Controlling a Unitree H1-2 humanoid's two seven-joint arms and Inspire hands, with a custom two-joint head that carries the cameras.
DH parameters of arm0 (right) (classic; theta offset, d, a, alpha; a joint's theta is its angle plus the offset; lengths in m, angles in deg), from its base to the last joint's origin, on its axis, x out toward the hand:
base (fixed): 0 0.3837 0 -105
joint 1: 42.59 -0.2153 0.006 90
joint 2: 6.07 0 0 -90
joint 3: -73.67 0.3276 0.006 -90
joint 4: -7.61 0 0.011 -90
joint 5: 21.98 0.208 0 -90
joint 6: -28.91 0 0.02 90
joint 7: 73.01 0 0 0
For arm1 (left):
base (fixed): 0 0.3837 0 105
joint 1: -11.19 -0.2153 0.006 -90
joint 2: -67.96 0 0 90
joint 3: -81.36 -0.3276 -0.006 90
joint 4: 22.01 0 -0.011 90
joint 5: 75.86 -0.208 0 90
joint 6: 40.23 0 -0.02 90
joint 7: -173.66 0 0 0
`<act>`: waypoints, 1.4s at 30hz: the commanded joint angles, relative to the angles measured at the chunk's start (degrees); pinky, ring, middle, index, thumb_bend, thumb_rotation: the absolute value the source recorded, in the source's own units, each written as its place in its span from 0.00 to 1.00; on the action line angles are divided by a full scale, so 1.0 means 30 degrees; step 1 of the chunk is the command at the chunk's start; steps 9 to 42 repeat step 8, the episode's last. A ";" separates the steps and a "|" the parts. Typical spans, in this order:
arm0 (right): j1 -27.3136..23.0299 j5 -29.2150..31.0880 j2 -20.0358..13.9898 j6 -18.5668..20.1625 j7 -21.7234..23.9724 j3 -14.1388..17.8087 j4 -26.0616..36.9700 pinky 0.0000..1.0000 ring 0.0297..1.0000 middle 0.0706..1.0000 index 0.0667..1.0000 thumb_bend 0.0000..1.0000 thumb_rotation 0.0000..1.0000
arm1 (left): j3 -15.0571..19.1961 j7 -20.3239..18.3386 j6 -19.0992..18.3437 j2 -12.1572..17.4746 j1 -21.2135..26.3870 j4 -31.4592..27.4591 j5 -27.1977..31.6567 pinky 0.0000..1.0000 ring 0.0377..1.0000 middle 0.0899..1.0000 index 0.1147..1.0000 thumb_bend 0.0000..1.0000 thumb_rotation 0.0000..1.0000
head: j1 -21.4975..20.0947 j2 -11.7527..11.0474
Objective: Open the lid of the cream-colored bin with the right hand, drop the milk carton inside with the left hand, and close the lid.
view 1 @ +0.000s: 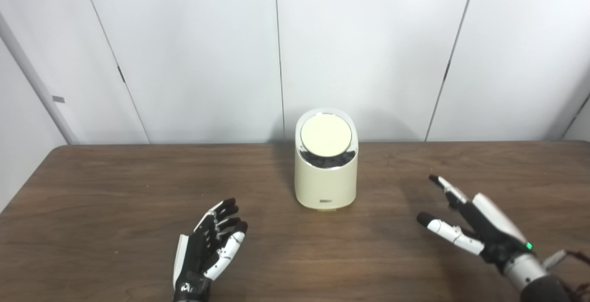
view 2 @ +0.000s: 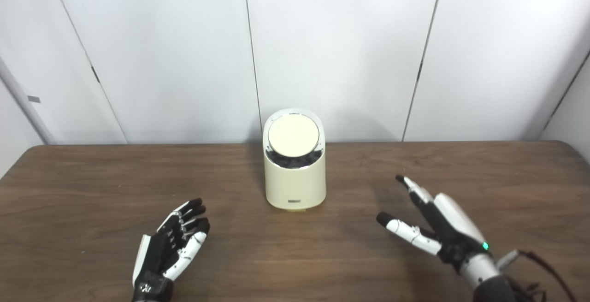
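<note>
A cream-colored bin [view 1: 326, 182] stands upright near the table's back middle. Its round lid [view 1: 326, 134] is tilted up toward me, with a dark gap showing beneath its front edge. My left hand [view 1: 209, 246] rests low at the front left of the bin, open, palm facing inward, holding nothing. To the front right of the bin my right hand [view 1: 465, 223] hovers open with its fingers spread, well apart from the bin. No milk carton shows in either view.
The brown wooden table [view 1: 115, 191] runs the full width of the view. White wall panels [view 1: 368, 53] rise directly behind its back edge, close behind the bin.
</note>
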 commanded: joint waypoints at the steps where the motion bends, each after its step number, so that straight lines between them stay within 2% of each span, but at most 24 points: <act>1: -0.0213 0.0998 0.0325 0.0108 -0.0901 0.0219 0.1023 0.87 0.95 0.98 0.98 0.61 1.00 | 0.0031 -0.0260 -0.0368 0.0275 0.0003 -0.0095 -0.0023 0.67 0.75 0.79 0.82 0.50 0.48 | 0.0040 0.0014; 3: 0.0041 0.1792 0.0758 -0.0030 -0.1496 0.0333 0.0982 0.88 0.94 0.96 0.96 0.62 1.00 | -0.0027 -0.0449 -0.0710 0.0382 -0.0149 -0.0510 -0.0026 0.69 0.76 0.79 0.83 0.49 0.51 | 0.0167 -0.0010; 8: 0.0610 0.5816 0.2222 -0.1209 -0.2995 0.1370 -0.0176 0.88 0.94 0.96 0.95 0.56 1.00 | -0.0029 -0.1067 -0.1642 0.0903 -0.0992 -0.2299 -0.0098 0.72 0.78 0.81 0.86 0.46 0.56 | 0.0340 0.0058; 42: 0.0610 0.5816 0.2222 -0.1209 -0.2995 0.1370 -0.0176 0.88 0.94 0.96 0.95 0.56 1.00 | -0.0029 -0.1067 -0.1642 0.0903 -0.0992 -0.2299 -0.0098 0.72 0.78 0.81 0.86 0.46 0.56 | 0.0340 0.0058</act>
